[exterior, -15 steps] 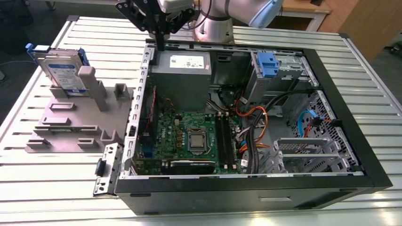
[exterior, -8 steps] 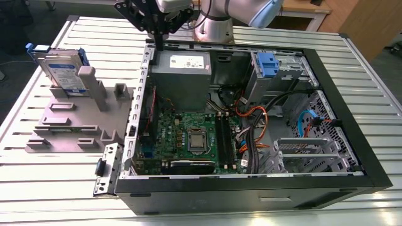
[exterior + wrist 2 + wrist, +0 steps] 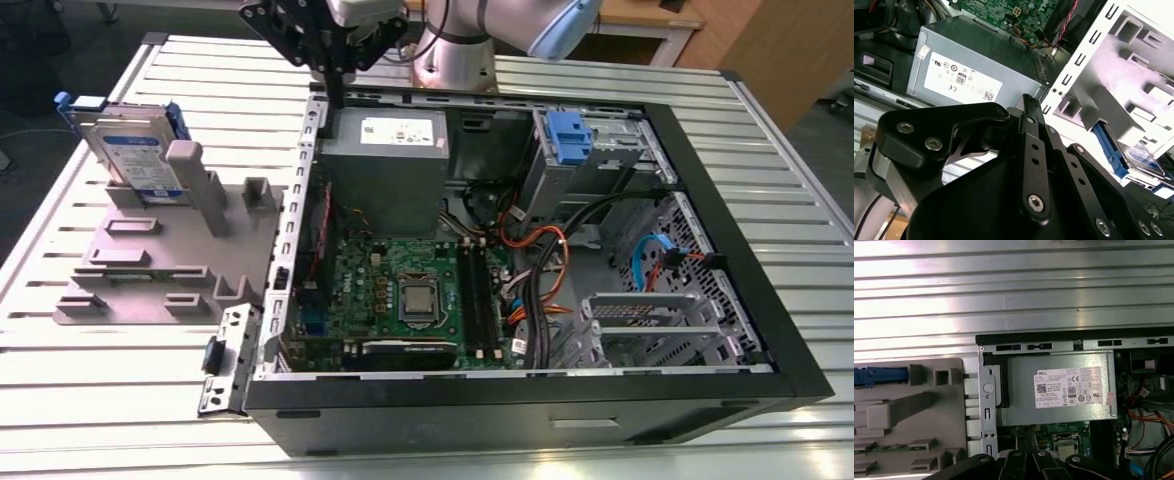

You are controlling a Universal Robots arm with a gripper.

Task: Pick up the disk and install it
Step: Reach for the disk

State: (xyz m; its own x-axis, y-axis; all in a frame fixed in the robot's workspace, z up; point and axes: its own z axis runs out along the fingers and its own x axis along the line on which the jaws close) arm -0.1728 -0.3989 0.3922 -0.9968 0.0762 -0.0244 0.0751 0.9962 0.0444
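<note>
- Gripper [image 3: 334,88] hangs over the far edge of the open computer case [image 3: 727,215], above the corner where the power supply [image 3: 387,165] sits
- Second wrist view: black fingers meet at the tip of the gripper [image 3: 1026,99], pressed together, nothing between them
- Disk [image 3: 134,150] stands upright on its edge in a slot of the grey fixture tray [image 3: 160,275], at the exterior view's left, outside the case and well apart from the gripper
- Disk label: white with blue print, faces the exterior camera; a blue bracket frames the drive. The print is too small to read
- Second wrist view shows the disk [image 3: 1141,156] and its blue bracket beyond the case wall
- Power supply [image 3: 1059,390] carries a white sticker with rows of marks and a small square code
- Blue latch [image 3: 567,135] sits on the drive cage at the far right of the case interior
- Motherboard [image 3: 400,290] lies flat in the case; orange and black cables [image 3: 534,245] run beside it
- Fixture tray lies just beside the case's left wall
- Bare slatted metal table [image 3: 107,400] lies open in front of the tray and around the case
</note>
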